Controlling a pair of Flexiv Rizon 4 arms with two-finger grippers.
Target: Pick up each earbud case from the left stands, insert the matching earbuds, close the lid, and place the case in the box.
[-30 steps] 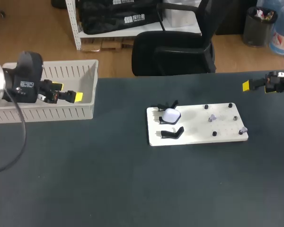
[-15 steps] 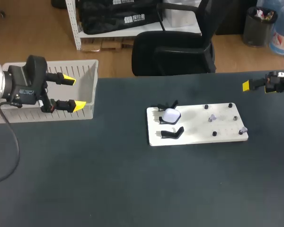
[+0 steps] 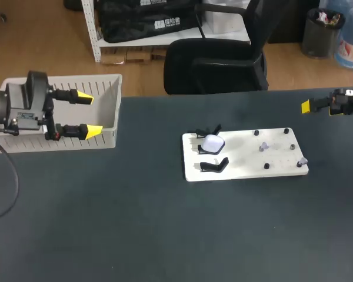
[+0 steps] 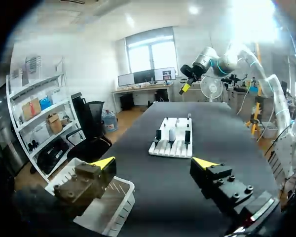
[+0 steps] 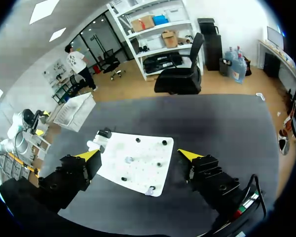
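Left claw apart over the box; right claw apart; white earbud case on the white board.

earbud case: one, white.
stands: three black ones, as far as I can tell. The case covers most of the middle one.
board: one, white.
pegs: four small black ones on the board.
earbuds: two small pale pieces.
box: one, light grey.
grippers: two, the left gripper and the right gripper.
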